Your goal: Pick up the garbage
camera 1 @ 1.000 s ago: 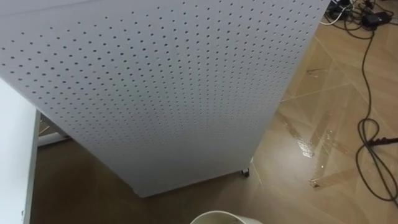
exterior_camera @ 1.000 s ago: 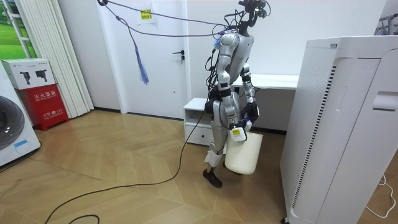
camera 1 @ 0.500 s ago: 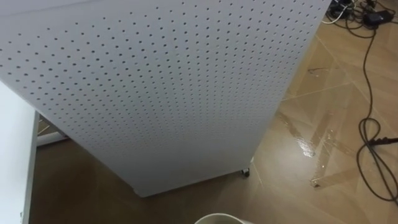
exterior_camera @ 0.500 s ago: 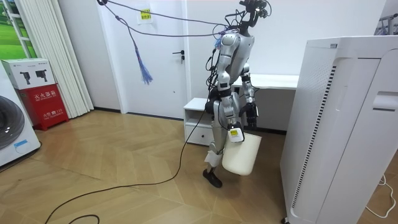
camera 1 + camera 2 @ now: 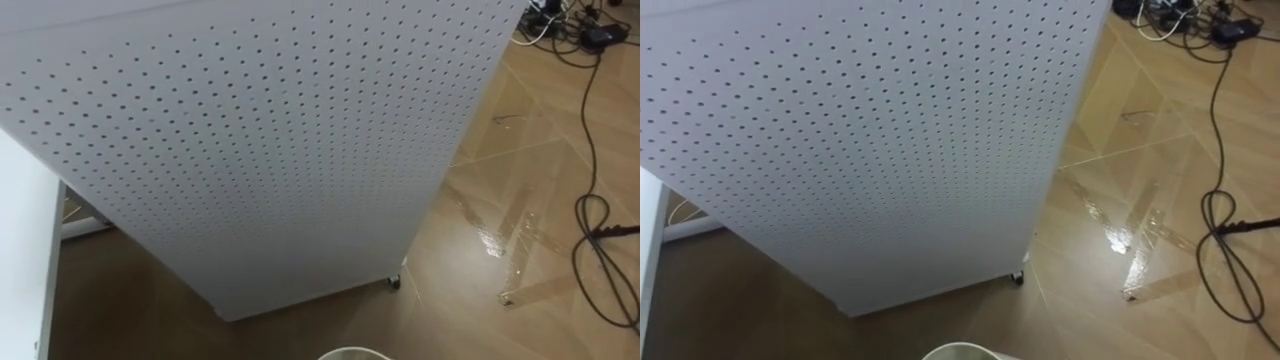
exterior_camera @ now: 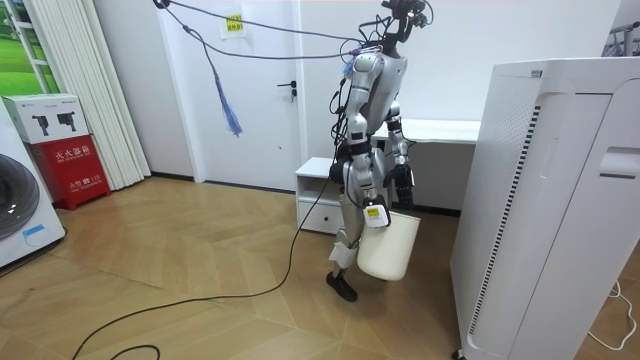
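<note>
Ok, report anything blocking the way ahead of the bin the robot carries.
The tall white perforated cabinet stands directly ahead of the bin, close by. Open wooden floor lies to the cabinet's right, with cables trailing across it.

The panel (image 5: 260,130) looks like white painted sheet metal, matt and smooth, pierced all over with small round holes. The floor (image 5: 470,300) is wood parquet under a glossy varnish, and strips of clear tape (image 5: 488,236) on it shine brighter. The cable (image 5: 592,130) has a dark, dull, rubbery sheath. The bin (image 6: 390,248) looks like smooth off-white plastic. The curtain (image 6: 85,95) is pale pleated cloth. The box (image 6: 75,165) looks like red painted metal. The door (image 6: 255,90) is smoothly painted white.
</note>
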Robot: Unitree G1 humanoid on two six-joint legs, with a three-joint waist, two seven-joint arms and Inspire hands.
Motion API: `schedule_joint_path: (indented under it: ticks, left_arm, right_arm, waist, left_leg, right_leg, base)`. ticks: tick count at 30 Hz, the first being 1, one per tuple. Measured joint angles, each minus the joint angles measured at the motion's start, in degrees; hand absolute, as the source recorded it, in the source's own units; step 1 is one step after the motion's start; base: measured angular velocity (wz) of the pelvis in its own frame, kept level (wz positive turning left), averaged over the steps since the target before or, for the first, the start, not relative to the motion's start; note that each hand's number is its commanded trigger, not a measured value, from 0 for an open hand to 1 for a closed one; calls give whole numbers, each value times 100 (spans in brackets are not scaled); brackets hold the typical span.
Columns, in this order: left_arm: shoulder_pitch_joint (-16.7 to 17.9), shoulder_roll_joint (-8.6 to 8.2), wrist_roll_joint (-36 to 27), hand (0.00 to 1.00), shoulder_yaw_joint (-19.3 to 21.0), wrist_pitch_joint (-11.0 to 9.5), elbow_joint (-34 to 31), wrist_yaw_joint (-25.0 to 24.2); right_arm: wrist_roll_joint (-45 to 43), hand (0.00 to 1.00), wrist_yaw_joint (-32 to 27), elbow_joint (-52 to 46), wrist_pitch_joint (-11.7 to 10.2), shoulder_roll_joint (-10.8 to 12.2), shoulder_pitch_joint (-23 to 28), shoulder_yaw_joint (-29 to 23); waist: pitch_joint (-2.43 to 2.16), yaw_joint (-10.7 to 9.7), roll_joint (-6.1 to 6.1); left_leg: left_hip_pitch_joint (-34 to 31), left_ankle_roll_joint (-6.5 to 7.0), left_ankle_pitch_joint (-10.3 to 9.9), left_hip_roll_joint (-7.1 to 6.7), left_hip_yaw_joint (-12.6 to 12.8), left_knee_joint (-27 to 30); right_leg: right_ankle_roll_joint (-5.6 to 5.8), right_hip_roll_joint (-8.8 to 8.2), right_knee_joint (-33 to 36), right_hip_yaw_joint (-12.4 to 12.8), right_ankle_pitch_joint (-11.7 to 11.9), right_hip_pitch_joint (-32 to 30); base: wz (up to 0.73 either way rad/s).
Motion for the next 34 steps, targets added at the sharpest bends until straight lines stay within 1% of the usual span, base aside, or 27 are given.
schedule_joint_path:
  ticks: [2,5,6,7,8,11,13,14,15,16,17,18,19,20,21,22,23,25,26,27,29,31,34]
  left_arm:
    - [0,50,-8,0,1,-44,1,0]
    - [62,69,-7,0,2,-53,47,0]
    - [96,85,-7,0,3,-92,76,0]
    - [120,92,-3,0,15,-106,82,0]
    - [180,102,7,0,84,-129,87,-4]
    - [248,109,1,0,450,-153,143,-1]
    - [294,112,0,0,669,-163,234,1]
    - [366,113,-4,0,806,-165,244,8]
    - [411,115,-4,0,846,-165,249,15]
    - [499,117,-15,0,934,-166,257,40]
    - [633,115,-21,0,1038,-167,262,76]
    - [687,115,-21,0,1102,-169,269,83]
    - [773,112,-9,0,1253,-169,302,104]
    - [874,103,-11,0,1403,-171,418,123]
    - [919,101,-11,0,1470,-170,460,132]
    - [997,107,-26,0,1570,-170,544,187]
    - [1027,108,-109,0,1627,-163,720,232]
    - [1031,102,-293,0,1709,-145,1011,254]
    - [1049,72,-469,0,1813,-139,1135,253]
    - [1109,44,-593,0,1946,-136,1163,259]
    - [1220,15,-753,0,2094,-109,1168,265]
    - [1298,0,-930,0,2168,-64,1168,266]
    - [1326,-50,-1103,0,2359,83,1261,271]
  right_arm:
    - [26,100,13,1,-22,7,3,13]
    - [35,100,90,62,-34,10,55,13]
    - [35,100,105,67,-69,9,96,12]
    - [25,100,116,91,-106,7,142,8]
    - [4,100,136,121,-136,2,173,-16]
    - [25,100,253,192,-167,-46,289,-148]
    - [46,100,314,201,-188,-58,387,-298]
    - [51,100,330,176,-220,-58,496,-383]
    - [55,100,332,161,-224,-60,545,-429]
    - [98,100,331,150,-223,-62,659,-518]
    - [128,100,330,136,-223,-61,790,-617]
    - [120,100,330,126,-224,-61,851,-667]
    - [98,100,331,128,-225,-60,971,-769]
    - [81,100,336,146,-232,-57,1106,-874]
    - [81,100,337,153,-233,-57,1152,-912]
    - [97,100,327,157,-232,-58,1221,-971]
    - [98,100,296,188,-227,-52,1257,-1011]
    - [97,100,287,346,-215,-24,1245,-1155]
    - [85,100,284,441,-189,-8,1218,-1256]
    - [89,100,283,489,-136,8,1243,-1344]
    - [89,100,282,552,-83,35,1255,-1469]
    - [45,100,252,611,-63,81,1257,-1620]
    - [-71,100,224,607,53,112,1283,-1825]
  waist:
    - [38,-3,-60]
    - [55,-9,-98]
    - [59,-12,-112]
    - [58,-11,-113]
    - [48,1,-130]
    - [36,17,-160]
    - [16,14,-197]
    - [-2,11,-223]
    - [-8,10,-232]
    - [-46,10,-271]
    - [-100,14,-317]
    - [-116,16,-343]
    - [-145,11,-398]
    - [-187,21,-453]
    - [-192,22,-473]
    - [-185,20,-493]
    - [-188,26,-490]
    - [-178,21,-485]
    - [-179,28,-478]
    - [-169,28,-461]
    - [-168,18,-452]
    - [-170,20,-446]
    - [-154,29,-429]
  left_leg:
    - [30,-3,29,-10,-10,-47]
    - [208,-3,29,-34,-66,-96]
    - [303,-5,30,-54,-88,-153]
    - [359,-6,31,-60,-103,-185]
    - [475,-9,39,-78,-120,-250]
    - [652,-9,36,-104,-128,-337]
    - [805,-6,35,-108,-94,-429]
    - [942,-2,32,-117,-84,-485]
    - [1007,8,24,-119,-69,-505]
    - [1173,15,18,-130,-58,-594]
    - [1336,15,18,-144,-57,-690]
    - [1424,16,17,-149,-52,-730]
    - [1596,18,16,-164,-51,-795]
    - [1754,22,12,-178,-41,-850]
    - [1826,29,-4,-181,-35,-855]
    - [1950,24,-58,-179,-34,-855]
    - [2043,22,-105,-178,-38,-844]
    - [2183,23,-138,-180,-48,-850]
    - [2248,26,-157,-187,-53,-848]
    - [2295,26,-171,-190,-51,-848]
    - [2368,29,-187,-191,-52,-855]
    - [2401,30,-207,-190,-42,-853]
    - [2483,31,-211,-191,-26,-888]
  right_leg:
    - [0,-9,-2,-12,-11,10]
    - [11,-2,-112,-43,-20,223]
    - [18,-9,-156,-50,-34,321]
    - [18,-10,-199,-71,-34,380]
    - [22,-21,-277,-88,-36,500]
    - [33,-49,-341,-120,-50,676]
    - [37,-73,-433,-121,-52,832]
    - [42,-71,-520,-119,-55,982]
    - [46,-65,-563,-120,-57,1058]
    - [60,-52,-631,-106,-63,1204]
    - [69,-57,-718,-104,-69,1364]
    - [71,-61,-757,-104,-70,1450]
    - [75,-67,-844,-106,-71,1638]
    - [79,-71,-927,-111,-73,1812]
    - [81,-68,-970,-113,-73,1891]
    - [83,-55,-1038,-111,-74,2021]
    - [85,-31,-1110,-103,-73,2151]
    - [88,-22,-1195,-98,-74,2321]
    - [95,-21,-1200,-93,-77,2403]
    - [97,-23,-1215,-97,-79,2459]
    - [101,-20,-1279,-113,-77,2567]
    - [101,-18,-1289,-116,-77,2616]
    - [101,-19,-1286,-92,-77,2705]
  base:
    - [4]
    - [12]
    - [12]
    - [12]
    - [9]
    - [7]
    - [4]
    - [0]
    - [0]
    - [0]
    - [0]
    - [0]
    - [4]
    - [7]
    - [6]
    - [0]
    - [0]
    - [0]
    - [0]
    - [0]
    - [0]
    - [0]
    - [0]
